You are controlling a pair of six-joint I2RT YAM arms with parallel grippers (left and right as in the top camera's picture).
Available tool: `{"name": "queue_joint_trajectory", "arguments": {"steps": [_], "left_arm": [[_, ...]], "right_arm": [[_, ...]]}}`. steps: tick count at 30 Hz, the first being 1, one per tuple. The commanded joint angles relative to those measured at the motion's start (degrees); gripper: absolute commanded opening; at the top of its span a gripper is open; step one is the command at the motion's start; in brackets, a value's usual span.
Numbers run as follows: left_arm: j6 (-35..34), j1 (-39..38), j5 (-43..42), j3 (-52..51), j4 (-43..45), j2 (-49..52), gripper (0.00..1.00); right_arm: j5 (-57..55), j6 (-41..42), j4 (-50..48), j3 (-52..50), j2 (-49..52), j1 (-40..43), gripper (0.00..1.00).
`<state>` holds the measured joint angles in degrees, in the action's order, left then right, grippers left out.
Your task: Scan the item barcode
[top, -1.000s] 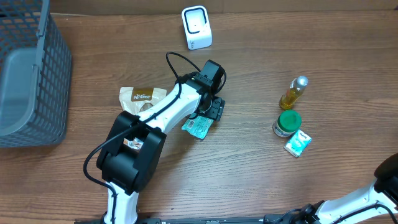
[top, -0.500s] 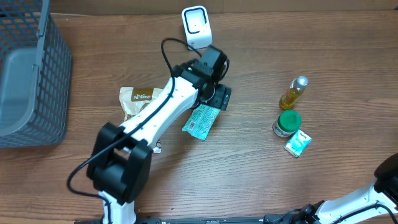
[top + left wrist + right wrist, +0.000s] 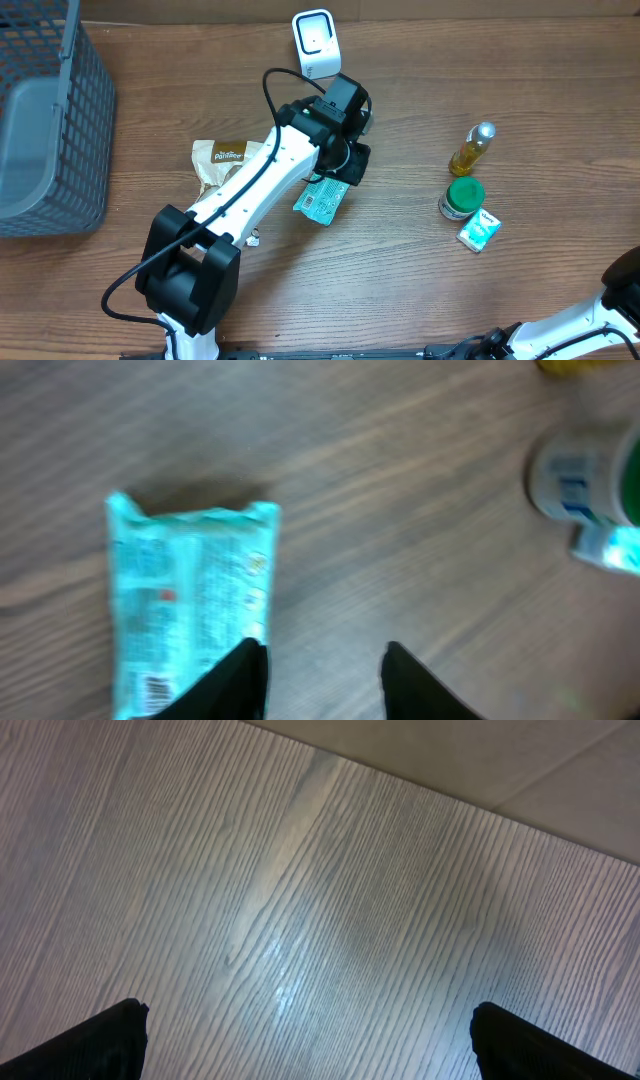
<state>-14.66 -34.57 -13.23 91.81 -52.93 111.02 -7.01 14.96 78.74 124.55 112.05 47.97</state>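
**Left pincer narrow over bare wood, teal packet loose beside it**

On the overhead I have the teal packet (image 3: 322, 198) lying flat near the middle of the desk (image 3: 400, 290), print side up and not gripped. My left pincer (image 3: 322, 678) hangs just off the packet's side that faces the right edge. In the left wrist view its fingers (image 3: 243, 680) stand narrow but parted, with only bare wood between them. One fingertip overlaps the packet's corner, and I cannot tell whether it touches. A small barcode patch (image 3: 153, 692) shows at one end of the packet.

The white scanner (image 3: 316, 44) stands near the far edge, well apart from the packet. My right pincer (image 3: 310, 1040) is spread wide over bare wood at the near right corner, holding nothing.

A wire basket (image 3: 50, 120) sits at the left edge, with a brown-and-white snack bag (image 3: 222, 160) between it and the packet. Toward the right edge, a yellow bottle (image 3: 472, 148), a green-lidded jar (image 3: 462, 197) and a small teal carton (image 3: 478, 230) cluster together.
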Motion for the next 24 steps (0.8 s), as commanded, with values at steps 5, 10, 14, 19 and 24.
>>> {"name": "queue_joint_trajectory", "arguments": {"steps": [5,10,14,19,24], "left_arm": [[0.28,-0.83,-4.87,-0.31,-0.52,-0.02,0.06],[0.26,-1.84,-4.85,-0.72,-1.14,0.0,0.04],[-1.29,-3.06,-4.79,-0.72,-2.21,0.17,0.06],[-2.75,-5.2,-4.24,-1.07,-2.73,0.24,0.08],[-2.75,-7.45,-4.15,-1.16,-2.8,0.24,0.08]], "right_arm": [[-0.39,0.02,-0.2,0.55,-0.81,0.04,1.0],[-0.39,0.02,-0.2,0.55,-0.81,0.04,1.0],[-0.39,0.02,-0.2,0.55,-0.81,0.04,1.0],[-0.39,0.02,-0.2,0.55,-0.81,0.04,1.0],[-0.39,0.02,-0.2,0.55,-0.81,0.04,1.0]]}}
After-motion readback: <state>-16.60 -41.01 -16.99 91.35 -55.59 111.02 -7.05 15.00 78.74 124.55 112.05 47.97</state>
